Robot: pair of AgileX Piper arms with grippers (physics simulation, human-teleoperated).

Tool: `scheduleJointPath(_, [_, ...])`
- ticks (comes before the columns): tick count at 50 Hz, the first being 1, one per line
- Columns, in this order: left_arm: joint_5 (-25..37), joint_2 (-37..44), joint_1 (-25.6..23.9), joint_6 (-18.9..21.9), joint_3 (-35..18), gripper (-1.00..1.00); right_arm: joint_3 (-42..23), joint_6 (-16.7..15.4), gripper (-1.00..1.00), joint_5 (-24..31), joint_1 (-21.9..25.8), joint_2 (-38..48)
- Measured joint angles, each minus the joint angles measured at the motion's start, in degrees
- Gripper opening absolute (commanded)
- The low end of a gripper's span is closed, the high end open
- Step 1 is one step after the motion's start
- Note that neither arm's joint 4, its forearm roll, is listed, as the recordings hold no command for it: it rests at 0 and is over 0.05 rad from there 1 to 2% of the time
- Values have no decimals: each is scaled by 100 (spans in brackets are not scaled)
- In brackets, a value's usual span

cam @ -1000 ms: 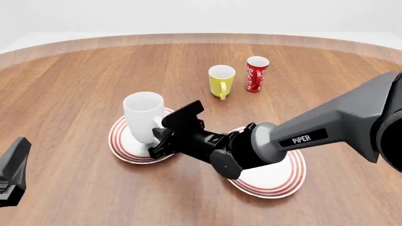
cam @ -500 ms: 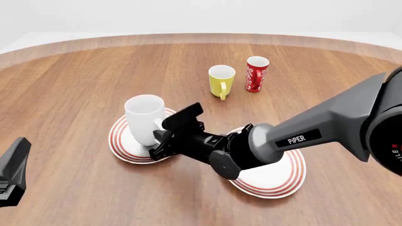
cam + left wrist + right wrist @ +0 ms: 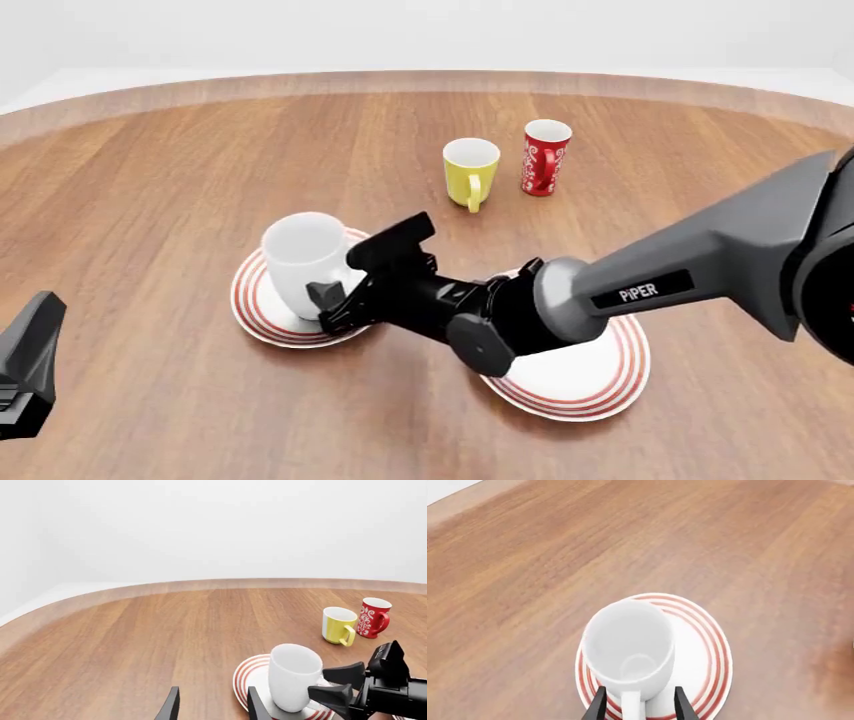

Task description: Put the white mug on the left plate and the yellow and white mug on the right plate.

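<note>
The white mug (image 3: 304, 258) stands on the left plate (image 3: 260, 318), seen from above in the right wrist view as mug (image 3: 627, 645) on plate (image 3: 704, 645). My right gripper (image 3: 331, 305) is open, its fingers (image 3: 599, 706) straddling the mug's handle (image 3: 631, 705) with gaps on both sides. The yellow and white mug (image 3: 470, 172) stands farther back on the table, apart from both plates. The right plate (image 3: 607, 375) lies partly under my right arm with nothing on it. My left gripper (image 3: 212, 707) is open and holds nothing, low at the front left.
A red cup with white swirls (image 3: 545, 157) stands just right of the yellow and white mug. My right arm (image 3: 641, 290) crosses above the right plate. The round wooden table's far edge (image 3: 427, 80) curves behind the cups.
The white mug has come down a little onto the left plate. My right gripper's fingers have spread away from its handle. The left arm has not moved.
</note>
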Motion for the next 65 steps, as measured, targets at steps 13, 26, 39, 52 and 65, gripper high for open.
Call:
scheduleJointPath(13, [0,0,0,0,0,100,163,-63,100,69,-51,-411])
scheduleJointPath(26, [0,0,0,0,0,100,404,-139,100,156,-144,-1024])
scheduleJointPath(39, [0,0,0,0,0,100,672,-187,100,217,-402,-1716])
scheduleJointPath(52, [0,0,0,0,0,100,951,-233,100,288,-766,-2411])
scheduleJointPath(65, [0,0,0,0,0,100,1188,-342,100,344,-1166,-3153])
